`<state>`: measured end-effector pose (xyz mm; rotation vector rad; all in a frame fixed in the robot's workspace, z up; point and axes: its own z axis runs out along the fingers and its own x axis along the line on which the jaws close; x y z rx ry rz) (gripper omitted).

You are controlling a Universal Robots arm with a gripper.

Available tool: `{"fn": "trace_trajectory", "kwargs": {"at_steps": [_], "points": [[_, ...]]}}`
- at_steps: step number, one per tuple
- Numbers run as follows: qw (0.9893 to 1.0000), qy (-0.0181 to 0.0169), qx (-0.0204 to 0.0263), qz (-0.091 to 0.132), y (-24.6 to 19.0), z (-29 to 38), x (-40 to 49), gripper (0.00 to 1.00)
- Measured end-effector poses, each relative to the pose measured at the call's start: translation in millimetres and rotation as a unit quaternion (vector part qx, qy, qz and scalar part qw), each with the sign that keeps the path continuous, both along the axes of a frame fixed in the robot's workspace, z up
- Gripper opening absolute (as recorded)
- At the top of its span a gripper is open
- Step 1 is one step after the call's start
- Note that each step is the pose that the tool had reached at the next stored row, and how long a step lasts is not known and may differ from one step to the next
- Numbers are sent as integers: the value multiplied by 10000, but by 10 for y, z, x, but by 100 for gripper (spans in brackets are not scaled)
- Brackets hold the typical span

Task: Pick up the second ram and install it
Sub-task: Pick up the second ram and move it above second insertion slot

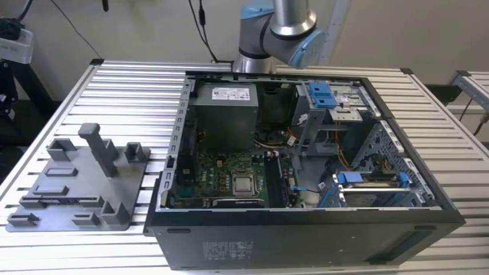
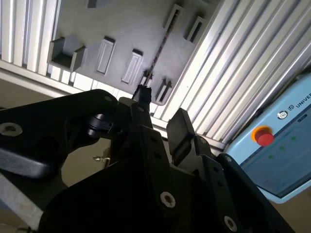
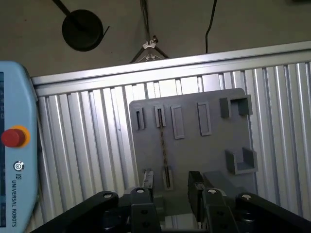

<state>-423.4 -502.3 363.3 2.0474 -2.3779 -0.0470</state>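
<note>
While the tool (image 3: 171, 180) hangs well above the fixture tray (image 3: 204, 150), its two fingers (image 3: 195, 187) stand apart, open, with nothing held between them.

Item 1, second ram (image 3: 164, 145) (image 2: 156, 56): a thin dark stick, seen edge-on in both wrist views. It stands on its long edge in the tray, each end seated in a narrow slotted holder. The tool does not touch it and is well apart from it. In the first wrist view the stick runs roughly in line with the gap between the fingers.

Item 2, fixture tray: a flat grey plastic plate with raised blocks, slots and one tall post (image 1: 98, 149). It rests on the bench (image 1: 130, 97), to the exterior view's left of the computer case (image 1: 306, 240), near it but apart.

Item 3, bench: a ribbed aluminium top that carries the tray and the case.

Item 4, computer case: a black tower laid on its side with the side panel off. Inside are a green motherboard (image 1: 221, 177), a grey power supply (image 1: 223, 114) and blue-tabbed drive brackets (image 1: 322, 94).

Item 5, arm (image 1: 279, 28): a silver and pale-blue joint that rises behind the case.

Item 6, teach pendant (image 3: 17, 145): a pale blue housing with a red button (image 3: 13, 137), apart from the tray.
</note>
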Motion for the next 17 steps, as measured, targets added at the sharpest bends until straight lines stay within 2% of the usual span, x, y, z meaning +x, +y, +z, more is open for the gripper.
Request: {"fn": "trace_trajectory", "kwargs": {"at_steps": [12, 17], "points": [[10000, -7, 0, 0, 0, -10, 0, 42], [10000, -55, 8, 72, 0, -56, -1, 42]]}}
